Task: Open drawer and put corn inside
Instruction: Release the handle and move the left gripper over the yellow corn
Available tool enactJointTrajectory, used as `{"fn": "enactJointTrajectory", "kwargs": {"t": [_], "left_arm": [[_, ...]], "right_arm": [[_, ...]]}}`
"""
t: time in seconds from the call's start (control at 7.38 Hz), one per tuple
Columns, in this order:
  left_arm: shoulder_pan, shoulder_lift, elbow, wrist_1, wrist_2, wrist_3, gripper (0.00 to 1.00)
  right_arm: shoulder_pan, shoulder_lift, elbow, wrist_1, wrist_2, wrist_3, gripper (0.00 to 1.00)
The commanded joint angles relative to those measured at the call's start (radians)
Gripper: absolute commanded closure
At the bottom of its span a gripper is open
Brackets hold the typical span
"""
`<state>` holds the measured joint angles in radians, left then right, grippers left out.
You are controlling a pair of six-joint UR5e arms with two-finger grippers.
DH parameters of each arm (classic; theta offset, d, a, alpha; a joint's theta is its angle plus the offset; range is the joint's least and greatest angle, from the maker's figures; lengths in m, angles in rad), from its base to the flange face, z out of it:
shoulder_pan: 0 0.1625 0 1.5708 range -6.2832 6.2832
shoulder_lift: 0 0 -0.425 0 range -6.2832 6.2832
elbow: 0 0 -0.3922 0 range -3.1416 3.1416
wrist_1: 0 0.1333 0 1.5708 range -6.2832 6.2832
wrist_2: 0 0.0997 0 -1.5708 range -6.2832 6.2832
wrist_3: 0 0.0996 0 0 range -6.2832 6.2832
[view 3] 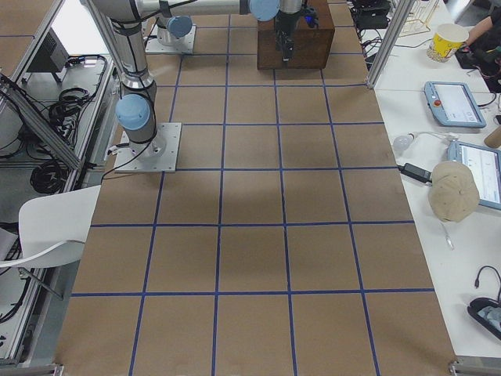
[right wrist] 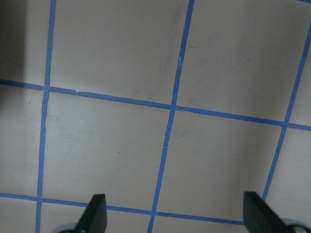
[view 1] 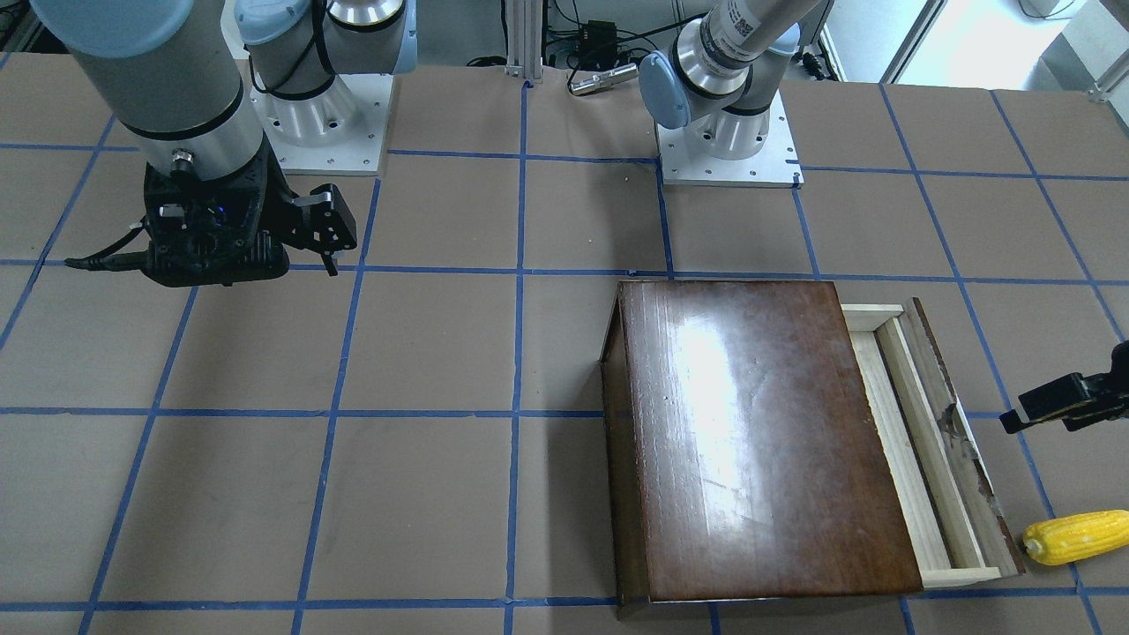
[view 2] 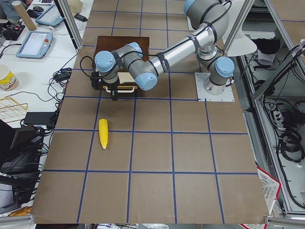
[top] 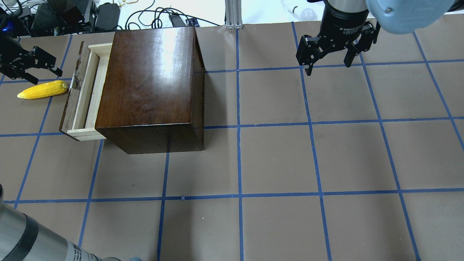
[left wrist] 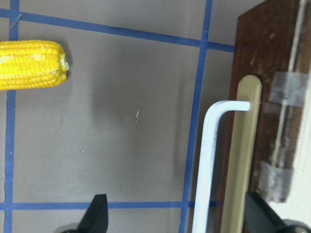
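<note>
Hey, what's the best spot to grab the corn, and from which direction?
Grip the corn across its thick middle, coming straight down from above. It lies flat with both long sides free; the tapered end likely offers less hold.

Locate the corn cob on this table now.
The corn lies on the table at the overhead view's far left, just outside the front panel of the pulled-out drawer, near the left gripper.
</note>
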<state>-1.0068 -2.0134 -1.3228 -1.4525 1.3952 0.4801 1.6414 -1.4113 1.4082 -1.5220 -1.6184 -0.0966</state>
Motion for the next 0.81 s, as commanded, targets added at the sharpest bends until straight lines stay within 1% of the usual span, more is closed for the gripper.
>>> {"fn": "enactJointTrajectory", "kwargs": {"t": [0.0,0.14,0.27,0.68], "left_arm": [[0.005,0.004,0.010,0.032,0.063,0.186,0.00],[0.005,-0.028,0.029,0.102,0.171,0.404,0.00],[0.005,-0.053,0.072,0.107,0.197,0.545,0.00],[0.022,-0.135,0.175,0.106,0.200,0.748,0.00]], "right_arm": [[0.000,0.000,0.000,0.000,0.000,0.000,0.00],[0.000,0.000,0.000,0.000,0.000,0.000,0.00],[0.000,0.000,0.000,0.000,0.000,0.000,0.00],[0.000,0.000,0.000,0.000,0.000,0.000,0.00]]}}
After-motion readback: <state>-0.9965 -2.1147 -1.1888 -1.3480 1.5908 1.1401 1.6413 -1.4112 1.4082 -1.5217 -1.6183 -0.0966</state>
